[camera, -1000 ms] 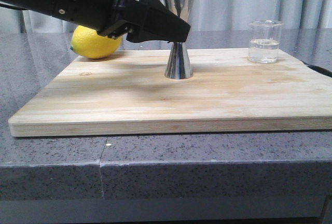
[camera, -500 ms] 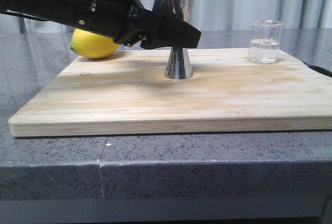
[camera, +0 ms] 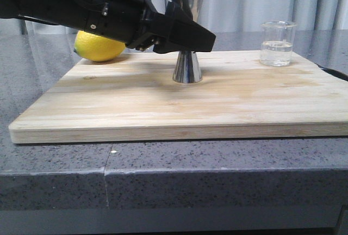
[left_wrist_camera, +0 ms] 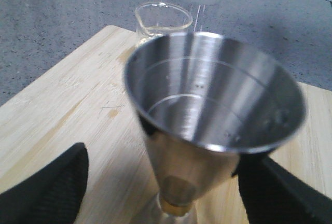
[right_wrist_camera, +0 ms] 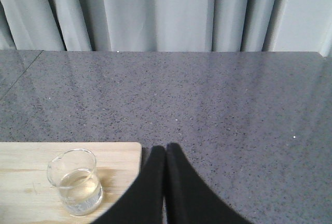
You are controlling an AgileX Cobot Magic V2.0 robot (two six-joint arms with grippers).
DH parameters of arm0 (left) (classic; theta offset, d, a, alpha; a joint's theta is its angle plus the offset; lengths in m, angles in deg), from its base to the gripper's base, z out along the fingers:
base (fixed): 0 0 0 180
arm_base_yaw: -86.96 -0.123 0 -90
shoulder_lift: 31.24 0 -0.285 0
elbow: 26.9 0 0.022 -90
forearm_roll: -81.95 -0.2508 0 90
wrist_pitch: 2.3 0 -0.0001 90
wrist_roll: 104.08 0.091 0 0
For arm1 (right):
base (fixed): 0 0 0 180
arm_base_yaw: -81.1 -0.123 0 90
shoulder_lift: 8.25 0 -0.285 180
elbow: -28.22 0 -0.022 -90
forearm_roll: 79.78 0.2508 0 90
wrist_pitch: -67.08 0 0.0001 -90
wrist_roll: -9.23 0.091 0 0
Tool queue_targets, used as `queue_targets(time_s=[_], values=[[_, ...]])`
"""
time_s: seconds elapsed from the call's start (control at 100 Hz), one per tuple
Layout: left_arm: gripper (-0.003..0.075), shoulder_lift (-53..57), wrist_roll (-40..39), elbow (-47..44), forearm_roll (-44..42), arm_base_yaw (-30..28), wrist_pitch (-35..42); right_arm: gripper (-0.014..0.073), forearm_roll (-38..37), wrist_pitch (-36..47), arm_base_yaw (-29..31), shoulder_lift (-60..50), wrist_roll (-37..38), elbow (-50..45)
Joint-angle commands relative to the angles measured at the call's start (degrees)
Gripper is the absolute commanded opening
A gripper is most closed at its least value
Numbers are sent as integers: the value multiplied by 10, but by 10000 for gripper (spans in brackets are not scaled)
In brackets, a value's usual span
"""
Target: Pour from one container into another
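Note:
The steel jigger (camera: 187,67) stands upright at the middle of the wooden board (camera: 179,101), its gold waist band hidden by my left arm in the front view. In the left wrist view the jigger (left_wrist_camera: 207,105) sits between my left gripper's (left_wrist_camera: 163,190) black fingers (left_wrist_camera: 46,187), which stand apart from it on both sides; the gripper (camera: 202,38) is open. The glass beaker (camera: 278,43) holds clear liquid at the board's far right corner. My right gripper (right_wrist_camera: 166,154) is shut and empty, just off that corner beside the beaker (right_wrist_camera: 76,181).
A yellow lemon (camera: 98,47) lies at the board's far left, behind my left arm. The board rests on a speckled grey countertop (camera: 163,159) with a seam near the front edge. Grey curtains hang behind.
My left arm has moved to the right, bringing its open fingers around the jigger. The jigger, beaker and lemon have not moved.

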Motion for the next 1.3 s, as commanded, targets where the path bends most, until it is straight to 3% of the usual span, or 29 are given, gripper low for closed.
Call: queue_targets(time_s=[0.0, 0.32, 0.63, 1.11, 1.29], values=[[514, 25, -4, 18, 34, 3, -33, -69, -7, 49, 1, -3, -4, 22], [302, 24, -4, 18, 34, 3, -33, -69, -7, 49, 1, -3, -4, 22], [169, 24, -4, 18, 34, 3, -33, -69, -7, 49, 1, -3, -4, 22], [124, 24, -5, 18, 34, 3, -50, -69, -7, 67, 0, -3, -4, 11], [125, 24, -43, 21, 34, 3, -71, -69, -12, 156, -19, -2, -4, -30]])
